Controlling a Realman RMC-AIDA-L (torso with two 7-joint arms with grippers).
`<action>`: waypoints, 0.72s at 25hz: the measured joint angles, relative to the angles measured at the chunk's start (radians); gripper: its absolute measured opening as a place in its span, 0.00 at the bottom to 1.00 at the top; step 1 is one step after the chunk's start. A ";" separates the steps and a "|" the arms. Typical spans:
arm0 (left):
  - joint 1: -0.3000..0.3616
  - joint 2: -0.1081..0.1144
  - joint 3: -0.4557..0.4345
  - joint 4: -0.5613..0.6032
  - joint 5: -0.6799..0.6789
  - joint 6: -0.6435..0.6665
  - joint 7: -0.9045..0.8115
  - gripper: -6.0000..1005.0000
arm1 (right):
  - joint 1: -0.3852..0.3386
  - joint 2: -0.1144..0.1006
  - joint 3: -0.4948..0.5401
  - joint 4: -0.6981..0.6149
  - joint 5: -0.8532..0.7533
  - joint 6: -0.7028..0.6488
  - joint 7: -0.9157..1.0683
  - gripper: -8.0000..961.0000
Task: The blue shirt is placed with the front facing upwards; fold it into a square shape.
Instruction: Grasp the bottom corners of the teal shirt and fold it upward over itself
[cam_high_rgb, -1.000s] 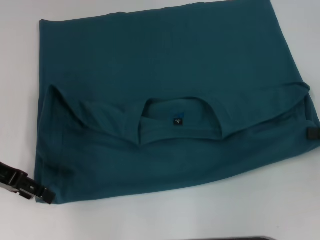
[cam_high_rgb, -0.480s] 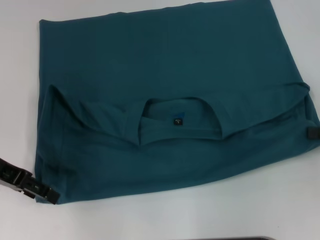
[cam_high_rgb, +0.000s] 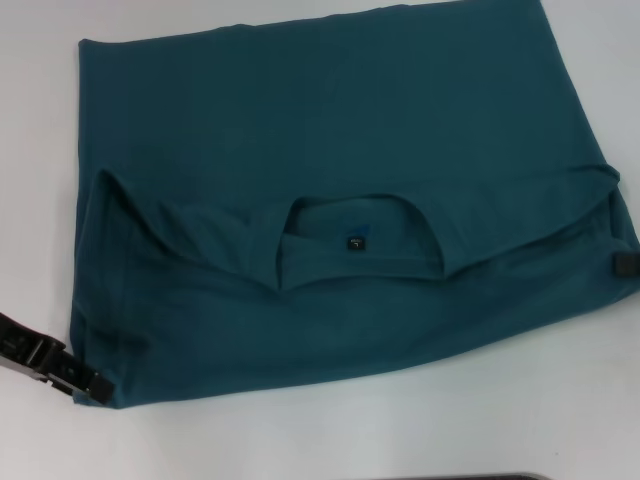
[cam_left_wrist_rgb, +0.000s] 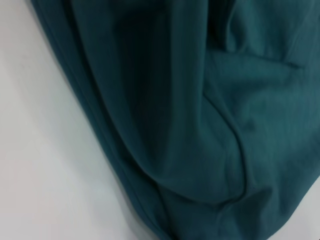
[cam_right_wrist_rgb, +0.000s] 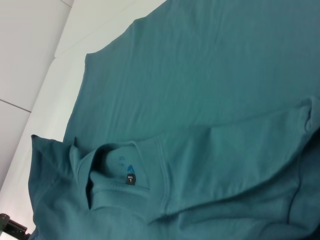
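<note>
We saw the blue shirt (cam_high_rgb: 330, 200) lying spread across the white surface (cam_high_rgb: 400, 430), filling most of the head view. It was partly folded: the near portion had been doubled over onto the rest, so the ribbed round collar (cam_high_rgb: 355, 245) sat near the middle of the cloth with its opening facing up. A small black neck label (cam_high_rgb: 355, 242) showed inside the collar, and we found it again in the right wrist view (cam_right_wrist_rgb: 130, 179). The folded edge ran in a shallow, slightly puckered line from the shirt's left side across to its right side.

The left hand (cam_high_rgb: 85, 383) sat at the shirt's near left corner, low against the surface and touching the hem there. We could not tell how far its fingers were parted or whether they had cloth between them. The left wrist view showed only bunched shirt fabric (cam_left_wrist_rgb: 200, 125) close up, beside bare surface (cam_left_wrist_rgb: 45, 165).

The right hand (cam_high_rgb: 623, 265) appeared as a small dark tip at the shirt's right edge, level with the fold. We could not tell its opening or grip either.
</note>
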 joint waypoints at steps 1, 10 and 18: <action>-0.001 0.001 0.000 0.000 0.000 -0.001 0.000 0.78 | 0.000 0.000 0.000 0.000 0.000 0.000 0.000 0.04; -0.004 -0.001 0.020 0.015 0.004 -0.013 0.001 0.39 | 0.000 -0.001 0.000 -0.003 0.001 -0.003 0.000 0.04; -0.005 -0.001 0.019 0.023 0.004 -0.030 0.003 0.18 | -0.001 -0.002 0.000 -0.002 0.003 -0.006 -0.003 0.04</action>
